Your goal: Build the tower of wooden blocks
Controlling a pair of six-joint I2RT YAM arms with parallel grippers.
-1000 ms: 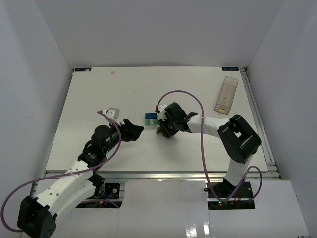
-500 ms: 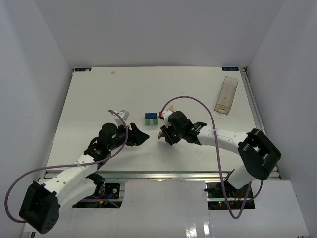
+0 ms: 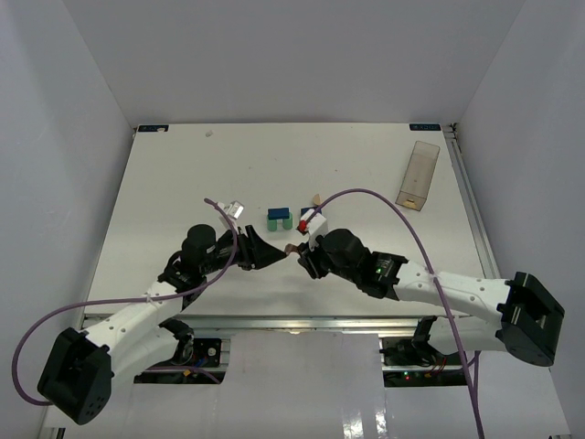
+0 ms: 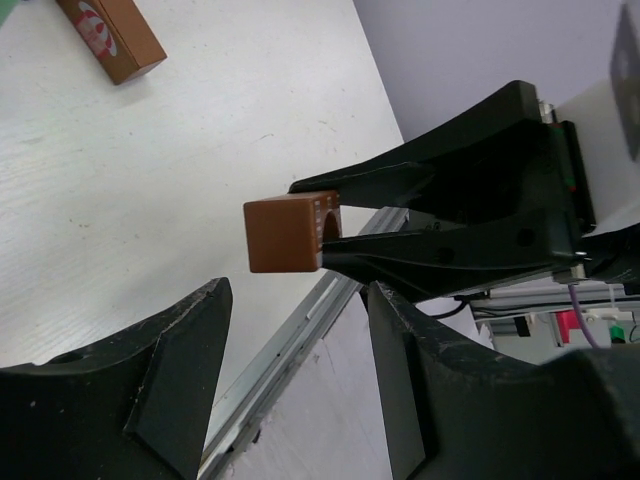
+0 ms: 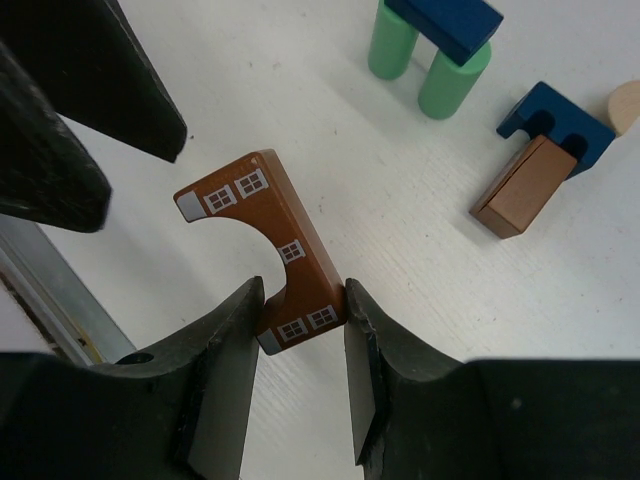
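Near the tabletop's front edge, the right arm had its jaws pinching one leg of the brown arch. The left arm's jaws stood spread, just short of the arch. Farther back, a blue block bridged two upright green cylinders; a blue piece, brown brick and tan piece lay beside them.

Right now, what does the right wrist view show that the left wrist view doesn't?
Right wrist only: two green cylinders bridged by a blue block, another blue piece, a tan piece, the arch's painted windows. Left wrist only: the right tool from outside, a purple cable behind it, red print on the brick. Both: the arch clamped in the right tool, the brick, the open left tool.
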